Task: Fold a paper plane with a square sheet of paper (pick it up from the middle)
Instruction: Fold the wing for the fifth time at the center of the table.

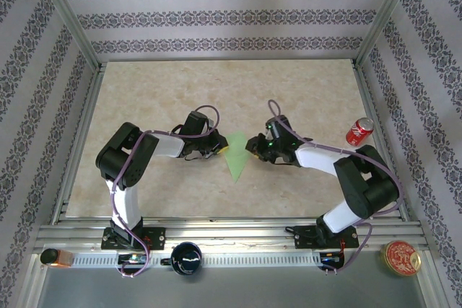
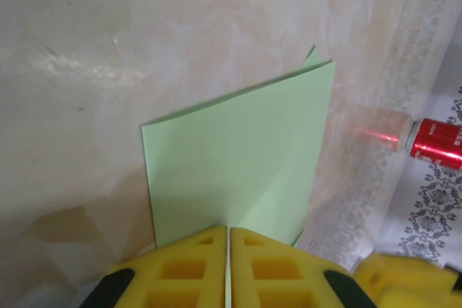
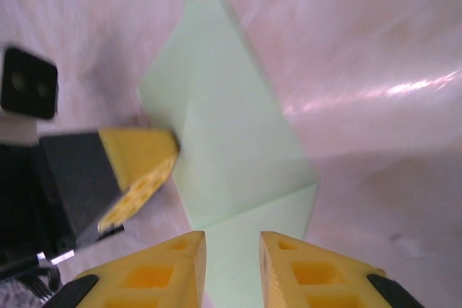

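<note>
the work surface is a beige, marbled tabletop (image 1: 144,99), glossy, with faint veining and a few small dark specks in the left wrist view. papered walls (image 1: 231,19) close it in on three sides, white with horizontal bands of grey floral ornament (the side walls appear to splay outward from above). silver aluminium posts (image 1: 68,16) rise at the far corners, and a slotted aluminium rail (image 1: 231,232) runs along the near edge. the light is even; soft glare streaks the tabletop in the right wrist view.

Light-green paper (image 1: 235,155), yellow jaws, red can (image 1: 359,131)
</note>
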